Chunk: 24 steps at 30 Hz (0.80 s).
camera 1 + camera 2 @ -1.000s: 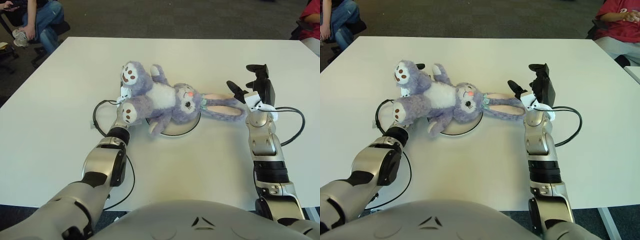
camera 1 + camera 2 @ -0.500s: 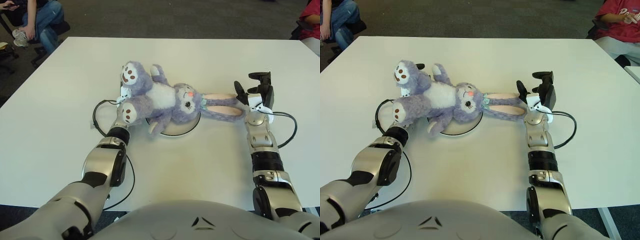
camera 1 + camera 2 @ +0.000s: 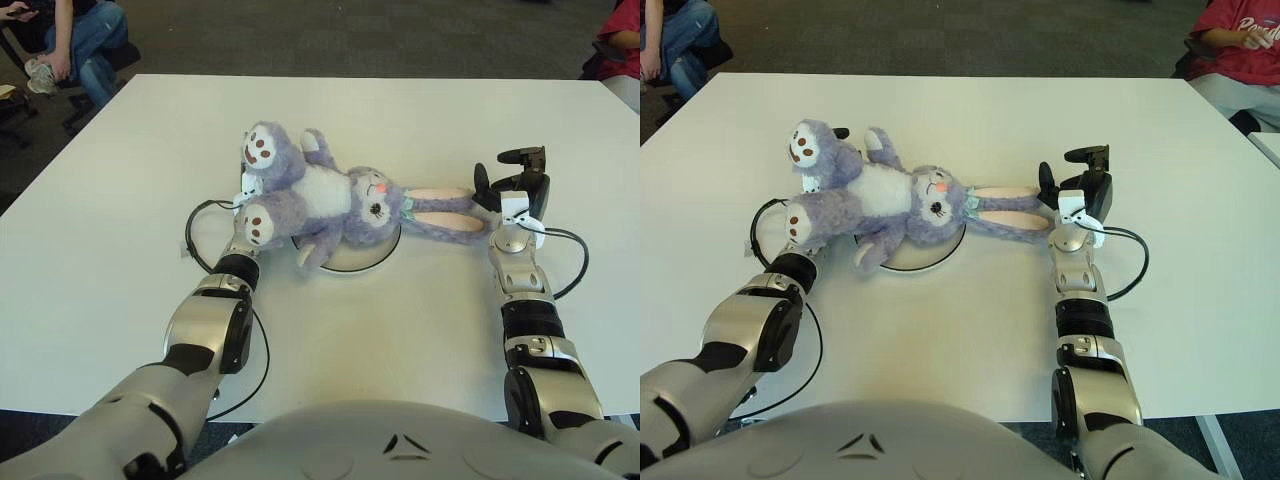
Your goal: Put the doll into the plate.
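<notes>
Though floppy-eared — fluffy purple doll [image 3: 335,200] on round plate [image 3: 352,256]

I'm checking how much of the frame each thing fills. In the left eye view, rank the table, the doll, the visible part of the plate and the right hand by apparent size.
Largest to smallest:
1. table
2. doll
3. right hand
4. plate, mostly hidden beneath the doll, so only a sliver counts.

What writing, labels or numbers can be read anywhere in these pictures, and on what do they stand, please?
None can be read.
Red shirt of the person at the far right: pale lettering, too blurred to read.
Doll, plate, table and both hands: no text seen.
</notes>
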Motion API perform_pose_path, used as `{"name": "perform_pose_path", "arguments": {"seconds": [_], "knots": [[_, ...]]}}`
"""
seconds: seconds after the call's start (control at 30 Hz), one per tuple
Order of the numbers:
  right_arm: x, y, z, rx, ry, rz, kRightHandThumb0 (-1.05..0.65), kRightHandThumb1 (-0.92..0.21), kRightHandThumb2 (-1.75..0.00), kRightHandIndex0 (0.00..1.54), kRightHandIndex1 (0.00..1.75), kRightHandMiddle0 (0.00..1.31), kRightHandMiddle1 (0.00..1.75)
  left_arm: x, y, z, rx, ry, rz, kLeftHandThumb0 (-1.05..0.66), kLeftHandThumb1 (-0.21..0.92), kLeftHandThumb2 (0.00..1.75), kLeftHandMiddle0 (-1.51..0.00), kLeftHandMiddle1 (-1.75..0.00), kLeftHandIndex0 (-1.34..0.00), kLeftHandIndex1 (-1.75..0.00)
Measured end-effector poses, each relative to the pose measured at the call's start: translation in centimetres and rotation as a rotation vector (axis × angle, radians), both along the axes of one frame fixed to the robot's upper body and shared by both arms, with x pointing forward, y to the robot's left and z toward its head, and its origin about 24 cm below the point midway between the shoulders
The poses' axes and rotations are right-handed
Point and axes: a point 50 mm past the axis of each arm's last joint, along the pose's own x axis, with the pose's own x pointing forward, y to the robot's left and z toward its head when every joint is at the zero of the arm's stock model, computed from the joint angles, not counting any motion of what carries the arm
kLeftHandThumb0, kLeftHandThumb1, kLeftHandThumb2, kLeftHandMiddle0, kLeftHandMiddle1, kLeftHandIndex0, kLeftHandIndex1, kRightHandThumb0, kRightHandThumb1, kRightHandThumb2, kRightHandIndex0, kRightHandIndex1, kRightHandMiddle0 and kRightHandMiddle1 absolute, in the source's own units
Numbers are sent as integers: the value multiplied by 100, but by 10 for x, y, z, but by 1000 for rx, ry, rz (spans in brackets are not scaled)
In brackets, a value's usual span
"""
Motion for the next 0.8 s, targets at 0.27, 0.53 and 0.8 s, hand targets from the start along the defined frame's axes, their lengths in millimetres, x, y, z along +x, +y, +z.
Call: {"name": "perform_pose_path", "arguments": {"seconds": [0.27,0.53,0.8], "knots": [[0,-1,-3,19,-6,-5,0,-45,-111,63,155,29,174,0,0,0,1,-1,3,39,57,94,-46,-167,0,-123],[0,-1,-6,23,-3,-11,0,-44,-110,65,151,32,173,0,0,0,1,-1,3,39,56,96,-46,-168,0,-130],[-1,1,-7,21,-10,-16,0,-43,-110,65,150,34,172,0,0,0,1,-2,5,39,55,97,-46,-168,0,-134]]}}
